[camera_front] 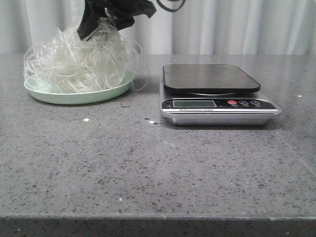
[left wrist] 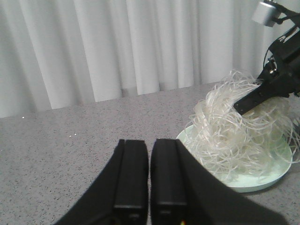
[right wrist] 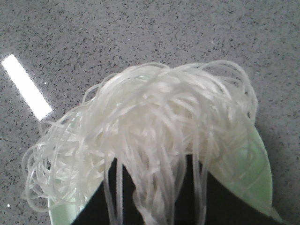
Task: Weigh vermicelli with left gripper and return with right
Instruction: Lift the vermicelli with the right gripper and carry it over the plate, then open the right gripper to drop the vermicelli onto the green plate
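Observation:
The vermicelli (camera_front: 79, 61) is a whitish tangle piled on the pale green plate (camera_front: 74, 97) at the far left of the table. My right gripper (camera_front: 104, 22) reaches down from above and is shut on a bunch of strands at the top of the pile. In the right wrist view the strands (right wrist: 159, 117) run down between its dark fingers (right wrist: 101, 201), over the plate (right wrist: 255, 164). My left gripper (left wrist: 149, 143) is shut and empty, out of sight of the front view. It sees the vermicelli (left wrist: 234, 126) and the right gripper (left wrist: 246, 104).
A kitchen scale (camera_front: 219, 106) with a dark weighing platform (camera_front: 210, 78) stands to the right of the plate, nothing on it. Small white crumbs (camera_front: 86, 119) lie on the grey speckled table. A pale curtain hangs behind.

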### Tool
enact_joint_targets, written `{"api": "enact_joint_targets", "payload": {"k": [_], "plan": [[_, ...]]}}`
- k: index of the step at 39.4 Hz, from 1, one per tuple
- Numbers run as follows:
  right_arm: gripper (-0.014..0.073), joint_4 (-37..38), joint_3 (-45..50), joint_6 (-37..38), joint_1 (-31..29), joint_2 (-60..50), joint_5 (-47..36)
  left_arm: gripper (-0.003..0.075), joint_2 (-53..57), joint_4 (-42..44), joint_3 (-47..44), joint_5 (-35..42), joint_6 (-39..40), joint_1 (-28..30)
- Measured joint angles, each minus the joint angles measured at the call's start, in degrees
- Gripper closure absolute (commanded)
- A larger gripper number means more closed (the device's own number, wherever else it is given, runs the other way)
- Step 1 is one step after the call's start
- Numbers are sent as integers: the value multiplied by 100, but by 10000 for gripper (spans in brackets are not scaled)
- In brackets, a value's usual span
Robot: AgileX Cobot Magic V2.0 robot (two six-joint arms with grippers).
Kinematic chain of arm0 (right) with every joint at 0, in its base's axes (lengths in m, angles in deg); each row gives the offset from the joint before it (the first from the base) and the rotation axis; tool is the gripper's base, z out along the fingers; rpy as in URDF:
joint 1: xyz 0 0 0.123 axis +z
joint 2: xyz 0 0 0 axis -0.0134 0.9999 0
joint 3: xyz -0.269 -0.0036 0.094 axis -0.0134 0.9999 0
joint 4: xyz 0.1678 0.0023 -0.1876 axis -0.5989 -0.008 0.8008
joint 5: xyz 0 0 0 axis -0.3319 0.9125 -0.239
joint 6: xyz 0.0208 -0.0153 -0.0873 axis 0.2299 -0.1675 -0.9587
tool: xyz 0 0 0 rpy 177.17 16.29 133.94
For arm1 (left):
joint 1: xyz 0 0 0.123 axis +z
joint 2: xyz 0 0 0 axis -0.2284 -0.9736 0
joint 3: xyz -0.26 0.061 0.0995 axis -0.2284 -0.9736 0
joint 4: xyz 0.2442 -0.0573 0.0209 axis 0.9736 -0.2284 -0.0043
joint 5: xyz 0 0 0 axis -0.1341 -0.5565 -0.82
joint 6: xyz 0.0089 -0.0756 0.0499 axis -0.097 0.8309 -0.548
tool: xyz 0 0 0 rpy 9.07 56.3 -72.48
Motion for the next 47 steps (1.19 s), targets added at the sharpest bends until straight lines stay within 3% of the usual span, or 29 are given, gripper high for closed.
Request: {"api": "enact_joint_targets", "payload": {"k": [13, 16, 23, 26, 47], "plan": [[430, -27, 0, 0, 13, 3, -104, 583, 0, 0, 0, 0, 0, 0], [374, -27, 0, 0, 13, 3, -104, 583, 0, 0, 0, 0, 0, 0], [144, -36, 0, 0, 13, 3, -93, 583, 0, 0, 0, 0, 0, 0], [95, -40, 0, 0, 13, 3, -93, 583, 0, 0, 0, 0, 0, 0], [106, -85, 0, 0, -268, -710, 192, 583, 0, 0, 0, 13, 0, 0]]}}
